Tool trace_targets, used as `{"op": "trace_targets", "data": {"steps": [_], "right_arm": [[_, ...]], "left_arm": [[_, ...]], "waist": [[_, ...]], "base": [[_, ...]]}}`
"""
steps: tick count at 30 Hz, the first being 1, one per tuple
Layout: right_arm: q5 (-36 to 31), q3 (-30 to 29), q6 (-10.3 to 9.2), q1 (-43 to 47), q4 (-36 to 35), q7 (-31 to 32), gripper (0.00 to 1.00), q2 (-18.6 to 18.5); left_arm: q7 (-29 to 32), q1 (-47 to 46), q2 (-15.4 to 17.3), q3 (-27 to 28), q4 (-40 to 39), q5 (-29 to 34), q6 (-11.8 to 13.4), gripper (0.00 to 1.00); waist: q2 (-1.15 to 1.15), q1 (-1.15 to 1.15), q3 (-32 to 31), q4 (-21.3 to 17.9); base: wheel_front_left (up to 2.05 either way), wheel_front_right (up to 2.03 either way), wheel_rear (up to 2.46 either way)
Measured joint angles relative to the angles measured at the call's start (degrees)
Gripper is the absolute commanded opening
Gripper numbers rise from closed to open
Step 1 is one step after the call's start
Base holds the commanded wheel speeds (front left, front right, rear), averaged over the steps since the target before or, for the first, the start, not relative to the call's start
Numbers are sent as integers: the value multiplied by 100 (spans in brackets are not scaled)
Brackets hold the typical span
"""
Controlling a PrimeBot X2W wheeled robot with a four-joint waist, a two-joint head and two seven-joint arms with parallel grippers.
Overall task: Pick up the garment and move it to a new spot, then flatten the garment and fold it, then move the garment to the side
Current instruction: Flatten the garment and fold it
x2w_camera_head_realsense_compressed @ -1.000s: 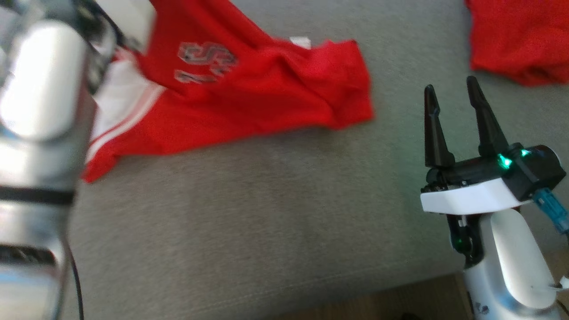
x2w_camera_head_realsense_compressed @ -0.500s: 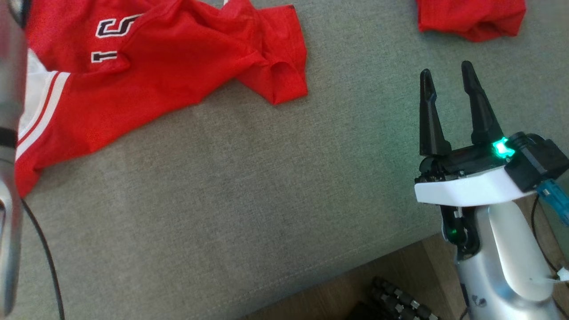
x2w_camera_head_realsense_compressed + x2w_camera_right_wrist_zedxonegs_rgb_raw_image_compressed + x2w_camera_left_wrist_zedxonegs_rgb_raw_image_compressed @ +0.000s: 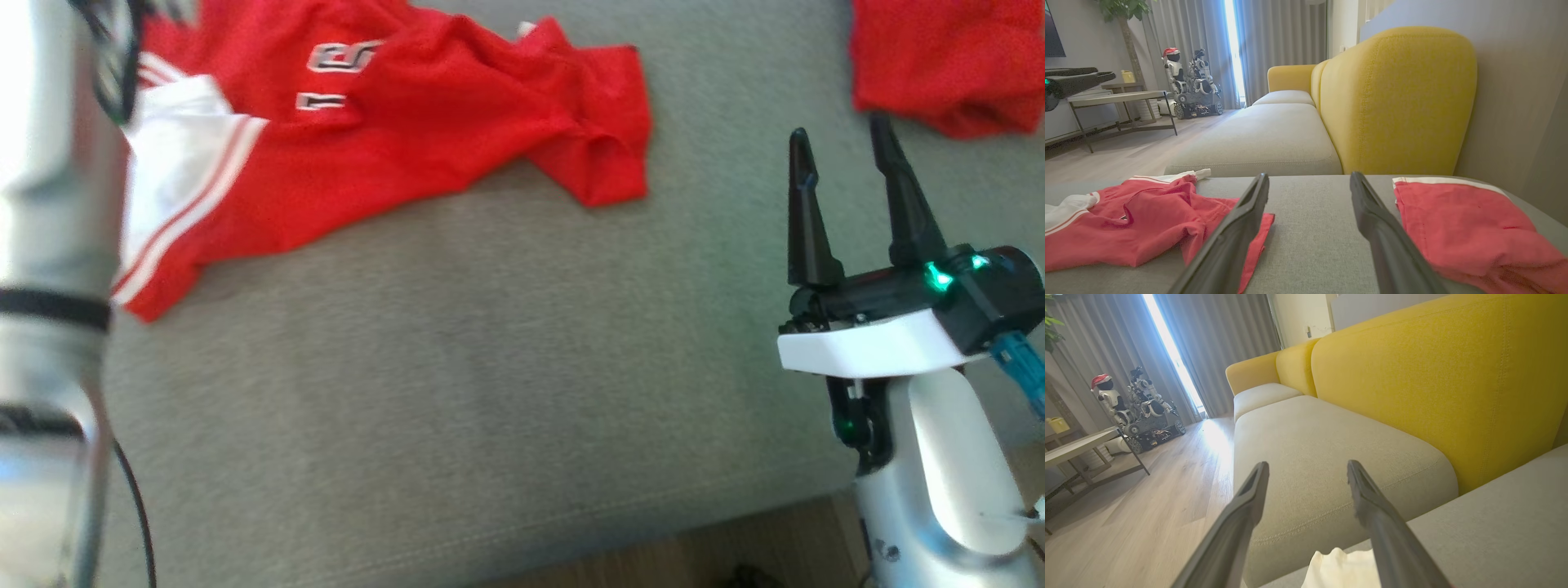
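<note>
A broad grey sofa seat (image 3: 490,392) fills most of the head view, and in the wrist views a yellow backrest (image 3: 1396,102) rises behind it, with a second pale seat cushion (image 3: 1306,449) beyond. A pale wooden floor (image 3: 1147,506) runs alongside the sofa toward grey curtains (image 3: 1282,45) and a bright window. The garment (image 3: 424,139), a red jersey with a white panel, striped trim and some lettering, lies crumpled and unfolded on the grey seat at the upper left of the head view. One sleeve is flung out toward the middle, and nothing grips it. A second red cloth (image 3: 939,73) lies in a heap at the upper right, well apart from the jersey. The left arm's silver forearm (image 3: 49,245) stands blurred along the left edge of the head view, overlapping the jersey's white side. The left gripper (image 3: 1307,464) has its two dark fingers spread wide with nothing between them, and it points out over the pale cushion. A bit of white fabric (image 3: 1339,567) shows below the fingers at the bottom edge of that view. The right gripper (image 3: 839,129) hovers above the seat near its front edge, also spread and empty. Its tips lie near the second red cloth; in its own wrist view the jersey lies to the left of its fingers and the other cloth to the right. Farther off stand a low table (image 3: 1118,102) and a cluster of small robots (image 3: 1188,85) by the curtains.
</note>
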Motion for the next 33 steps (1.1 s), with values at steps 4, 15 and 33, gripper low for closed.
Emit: {"op": "trace_targets", "data": {"steps": [4, 15, 33], "right_arm": [[-112, -110, 0, 66, 62, -1, 100, -37], [-135, -234, 0, 471, 333, 2, 100, -192], [-130, -308, 0, 710, 345, 175, 100, -338]], "left_arm": [[-29, 969, -115, 127, -683, -281, 58, 100], [-55, 4073, -558, 311, -3373, -722, 333, 100], [-64, 5594, -1104, 520, -4340, -855, 402, 100]], "waist": [[0, 0, -263, 333], [0, 0, -939, 1220], [0, 0, -1249, 1575]], "base": [[0, 0, 0], [0, 0, 0], [0, 0, 0]]}}
